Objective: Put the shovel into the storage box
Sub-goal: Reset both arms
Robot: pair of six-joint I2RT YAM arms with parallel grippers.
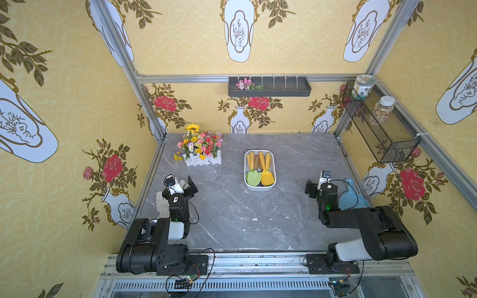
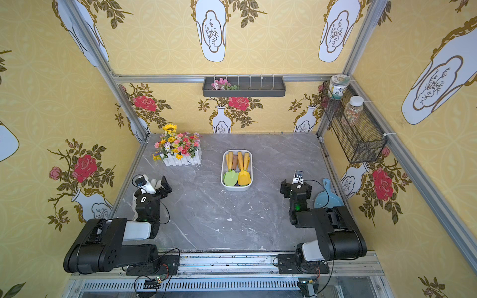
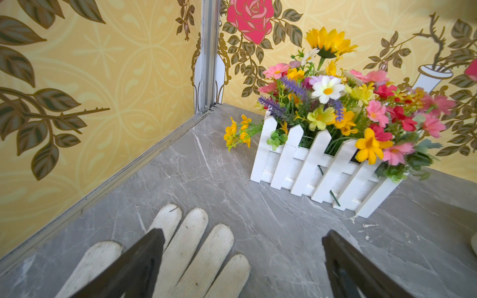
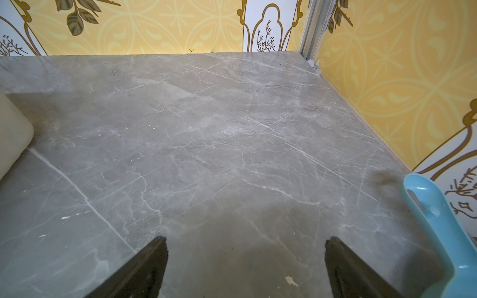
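The white storage box [image 1: 260,188] [image 2: 237,188] stands mid-table in both top views. Inside lie a green shovel [image 1: 253,177] [image 2: 231,178] and a yellow shovel [image 1: 267,177] [image 2: 244,177], with several orange and brown handles pointing to the back wall. My left gripper [image 1: 184,183] [image 3: 243,233] hovers open at the table's left edge over a white glove [image 3: 196,247]. My right gripper [image 1: 320,184] [image 4: 246,240] hovers open near the right edge, over bare table. A corner of the box [image 4: 13,129] shows in the right wrist view.
A light blue scoop [image 1: 352,198] [image 4: 433,219] lies by the right wall beside my right arm. A white picket planter of flowers [image 1: 201,152] [image 3: 322,167] stands at the back left. A dark grey tray [image 1: 269,89] and a wire basket [image 1: 379,123] with jars hang on the walls.
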